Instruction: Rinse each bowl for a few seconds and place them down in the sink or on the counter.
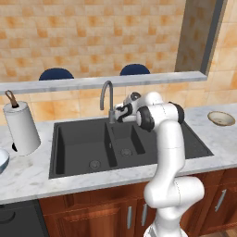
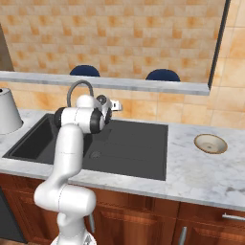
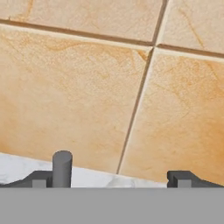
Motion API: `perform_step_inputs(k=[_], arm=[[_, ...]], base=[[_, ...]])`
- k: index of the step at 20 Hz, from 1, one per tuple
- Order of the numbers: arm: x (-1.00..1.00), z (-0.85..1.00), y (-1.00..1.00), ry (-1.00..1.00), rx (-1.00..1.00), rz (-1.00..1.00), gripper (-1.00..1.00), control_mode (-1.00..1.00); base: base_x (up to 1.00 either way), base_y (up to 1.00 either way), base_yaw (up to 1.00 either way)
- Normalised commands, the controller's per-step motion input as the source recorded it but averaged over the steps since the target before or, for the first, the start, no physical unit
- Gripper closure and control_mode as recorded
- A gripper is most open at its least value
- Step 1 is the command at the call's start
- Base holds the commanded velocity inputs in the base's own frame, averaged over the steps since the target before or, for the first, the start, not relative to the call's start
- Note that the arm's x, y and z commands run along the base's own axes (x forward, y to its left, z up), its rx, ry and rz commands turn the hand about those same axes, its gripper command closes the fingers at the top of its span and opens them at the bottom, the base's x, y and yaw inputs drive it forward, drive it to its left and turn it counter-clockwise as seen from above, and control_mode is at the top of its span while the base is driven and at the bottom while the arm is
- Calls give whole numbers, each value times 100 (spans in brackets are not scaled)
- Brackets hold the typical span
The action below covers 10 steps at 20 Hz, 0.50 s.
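Note:
The tan bowl [image 1: 221, 118] [image 2: 210, 143] with a brown rim sits upright on the marbled counter [image 1: 28, 173] to the right of the sink. Only a slice of the pale blue bowl [image 1: 2, 160] shows at the far left edge of the counter. The dark grey double sink [image 1: 78, 139] [image 2: 129, 143] holds nothing. My gripper [image 1: 120, 113] [image 2: 116, 106] [image 3: 111, 179] is open, up against the base of the gooseneck tap [image 1: 107, 95] [image 2: 76, 90] and facing the tiled wall. A short grey post [image 3: 62, 168] of the tap stands just inside one fingertip [image 3: 40, 179].
A white paper towel roll [image 1: 21, 126] [image 2: 6, 112] stands on the counter left of the sink. A grey ledge [image 1: 92, 82] runs along the wall above the tap, with two dark blue chair tops [image 1: 56, 74] behind it. Wooden cabinets [image 1: 92, 213] lie below.

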Motion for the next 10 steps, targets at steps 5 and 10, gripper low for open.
perform_step_inputs(k=[5,10], arm=[[16,-37,0,0,0,0,-100,-100],[15,-43,-1,-2,0,0,-100,-100]], base=[[0,0,0],[0,0,0]])
